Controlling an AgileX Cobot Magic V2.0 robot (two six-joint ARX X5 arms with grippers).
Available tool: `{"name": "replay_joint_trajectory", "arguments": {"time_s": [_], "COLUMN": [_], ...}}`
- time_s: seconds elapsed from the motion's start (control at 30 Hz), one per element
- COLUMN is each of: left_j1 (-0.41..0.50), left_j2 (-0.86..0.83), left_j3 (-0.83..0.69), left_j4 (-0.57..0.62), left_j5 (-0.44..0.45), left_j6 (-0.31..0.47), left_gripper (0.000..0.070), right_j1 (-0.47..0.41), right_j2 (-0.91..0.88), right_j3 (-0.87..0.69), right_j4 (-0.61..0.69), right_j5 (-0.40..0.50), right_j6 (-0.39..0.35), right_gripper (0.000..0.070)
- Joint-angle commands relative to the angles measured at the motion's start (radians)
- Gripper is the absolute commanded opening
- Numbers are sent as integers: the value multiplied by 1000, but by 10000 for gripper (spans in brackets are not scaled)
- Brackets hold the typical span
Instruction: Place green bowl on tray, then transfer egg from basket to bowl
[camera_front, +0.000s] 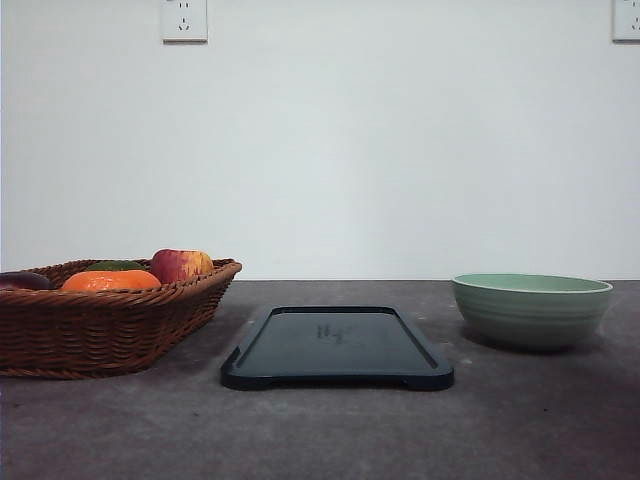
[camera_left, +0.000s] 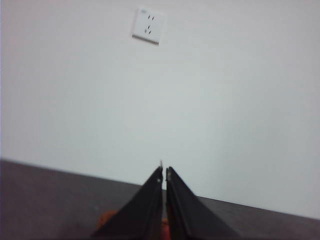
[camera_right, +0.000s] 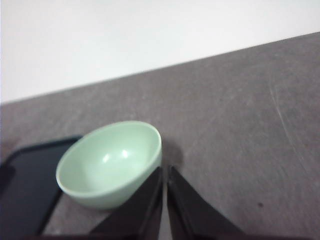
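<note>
The pale green bowl (camera_front: 531, 308) stands empty on the grey table at the right, beside the dark tray (camera_front: 337, 346), which lies bare in the middle. The brown wicker basket (camera_front: 105, 318) sits at the left with fruit in it; the egg is hidden from view. In the right wrist view the bowl (camera_right: 111, 162) lies just ahead of my right gripper (camera_right: 164, 170), whose fingers are shut with nothing between them, and a tray corner (camera_right: 27, 190) shows beside it. My left gripper (camera_left: 164, 170) is shut too, held empty above the table and pointing at the wall.
An apple (camera_front: 181, 264), an orange fruit (camera_front: 110, 281), a green item (camera_front: 113, 266) and a dark purple item (camera_front: 22, 281) lie in the basket. Wall sockets (camera_front: 184, 19) hang on the white wall behind the table. Bare grey tabletop (camera_front: 330, 430) runs along the front.
</note>
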Motion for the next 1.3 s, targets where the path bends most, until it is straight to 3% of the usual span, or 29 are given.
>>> {"name": "replay_joint_trajectory", "arguments": {"time_s": [0.0,0.13,0.53,0.83,1.27], "left_j1": [1,1,1,1,-5], "left_j2": [2,6,188,453,846], "left_j3": [-6,24,227,447,733], "left_j4": [-24,-141,-387,-535,-795], "left_j5": [-12,-36,-34,6,144], "left_j6": [-155,-233,-215,-40,186], "left_gripper": [0,1,3,2,1], "right_j1": [3,3,3,3,3], "right_j2": [0,2,159,452,873], "right_j3": [-1,24,241,439,608], "right_j4": [47,100,48,-64,-170], "right_j5": [-4,-2,-3,-85,-238], "right_j6": [41,41,31,-80,-144], "right_gripper": [7,6,6,6,6]}}
